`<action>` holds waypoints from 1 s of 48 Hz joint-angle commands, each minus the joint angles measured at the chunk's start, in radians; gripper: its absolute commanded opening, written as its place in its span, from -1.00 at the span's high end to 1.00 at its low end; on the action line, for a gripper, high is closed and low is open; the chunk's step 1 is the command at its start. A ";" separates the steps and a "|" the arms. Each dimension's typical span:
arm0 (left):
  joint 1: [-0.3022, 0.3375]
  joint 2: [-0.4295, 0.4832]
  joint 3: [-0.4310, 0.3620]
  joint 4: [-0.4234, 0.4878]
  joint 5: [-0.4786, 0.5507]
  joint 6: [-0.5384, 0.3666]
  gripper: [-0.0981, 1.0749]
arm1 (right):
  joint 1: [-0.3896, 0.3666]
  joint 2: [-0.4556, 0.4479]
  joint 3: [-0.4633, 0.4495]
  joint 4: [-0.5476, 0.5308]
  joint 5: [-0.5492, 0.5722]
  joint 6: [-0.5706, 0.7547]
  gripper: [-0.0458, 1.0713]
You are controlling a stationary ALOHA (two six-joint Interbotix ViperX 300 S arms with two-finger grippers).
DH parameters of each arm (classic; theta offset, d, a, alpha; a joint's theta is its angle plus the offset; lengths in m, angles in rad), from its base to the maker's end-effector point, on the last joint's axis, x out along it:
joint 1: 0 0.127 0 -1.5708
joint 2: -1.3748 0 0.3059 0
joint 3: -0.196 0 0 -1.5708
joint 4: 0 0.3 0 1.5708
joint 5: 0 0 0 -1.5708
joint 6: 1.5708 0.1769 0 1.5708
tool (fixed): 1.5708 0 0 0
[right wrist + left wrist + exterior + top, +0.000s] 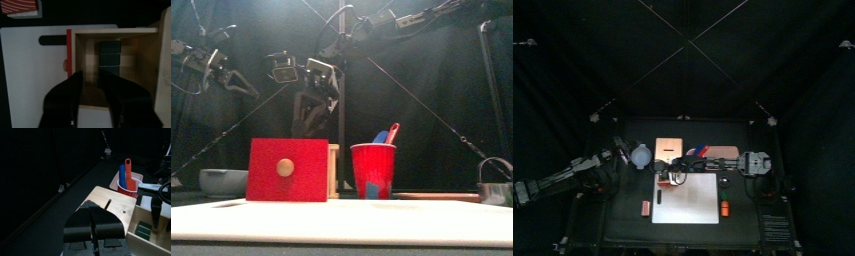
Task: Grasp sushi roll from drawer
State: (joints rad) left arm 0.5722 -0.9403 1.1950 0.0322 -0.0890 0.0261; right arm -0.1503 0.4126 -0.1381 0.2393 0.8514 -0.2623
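The drawer (113,31) stands pulled out of the tan box (671,143) over the white sheet (33,60). It has wooden walls and a red front (287,170) with a round knob. Dark green sushi rolls (110,50) lie in a row inside it. My right gripper (93,80) hangs open just above the drawer, with its fingertips close to the nearest roll and holding nothing. It also shows in the left wrist view (157,213). My left gripper (93,225) is shut and empty, beside the box on its left side.
A red cup (373,170) with blue and red utensils stands to the right of the box. A grey bowl (225,182) is at the left and a metal cup (496,186) at the right. Small orange items (727,208) lie by the sheet's edge.
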 commanded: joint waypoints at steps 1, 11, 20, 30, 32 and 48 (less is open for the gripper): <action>0.002 0.002 -0.018 0.000 -0.011 0.000 0.73 | -0.008 -0.018 -0.028 -0.002 -0.002 -0.002 -0.46; 0.003 0.003 -0.020 0.000 -0.014 0.000 0.72 | -0.009 0.003 -0.041 -0.046 -0.006 0.006 -0.45; 0.003 0.002 -0.018 0.000 -0.014 -0.002 0.73 | -0.009 0.021 -0.052 -0.058 0.003 -0.003 -0.45; 0.005 0.002 -0.021 -0.002 -0.015 0.000 0.73 | -0.009 0.034 -0.054 -0.064 0.006 -0.009 -0.49; 0.006 0.002 -0.021 0.000 -0.015 0.000 0.72 | -0.009 0.035 -0.054 -0.069 0.006 -0.009 -0.50; 0.009 0.002 -0.018 -0.002 -0.029 -0.002 0.73 | -0.009 0.035 -0.052 -0.089 0.009 -0.009 -0.64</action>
State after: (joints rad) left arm 0.5783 -0.9388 1.1965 0.0322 -0.1074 0.0261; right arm -0.1549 0.4755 -0.1672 0.1519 0.8621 -0.2715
